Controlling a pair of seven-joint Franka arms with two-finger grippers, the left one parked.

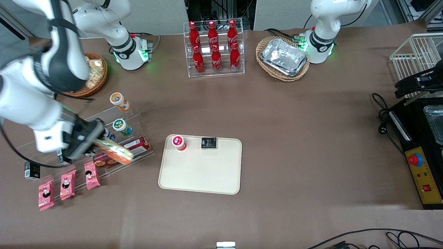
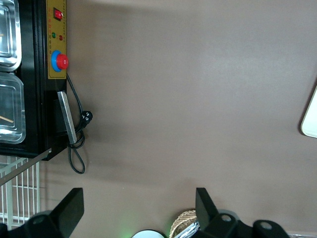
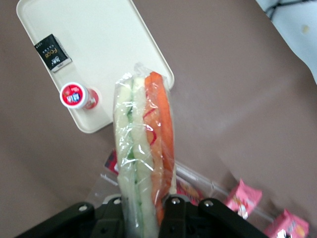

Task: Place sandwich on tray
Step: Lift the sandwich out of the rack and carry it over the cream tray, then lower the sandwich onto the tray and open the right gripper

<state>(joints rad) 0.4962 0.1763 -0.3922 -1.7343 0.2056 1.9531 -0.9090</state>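
Observation:
My right gripper (image 1: 100, 145) is shut on the clear-wrapped sandwich (image 1: 116, 152) and holds it in the air above the acrylic snack rack (image 1: 114, 138), toward the working arm's end of the table. In the right wrist view the sandwich (image 3: 143, 153) shows pale bread with green and orange stripes, clamped between the fingers (image 3: 174, 218). The cream-beige tray (image 1: 200, 173) lies flat on the brown table, beside the rack toward the table's middle. It also shows in the right wrist view (image 3: 114, 44). On it stand a red-capped milk cup (image 1: 179, 142) and a small black packet (image 1: 209, 143).
Pink snack packets (image 1: 65, 185) lie in front of the rack, nearer the front camera. A red biscuit box (image 1: 133, 147) and small cups (image 1: 121, 126) sit on the rack. A cola bottle rack (image 1: 214, 48), a basket of foil trays (image 1: 283, 57) and a snack basket (image 1: 93, 74) stand near the arm bases.

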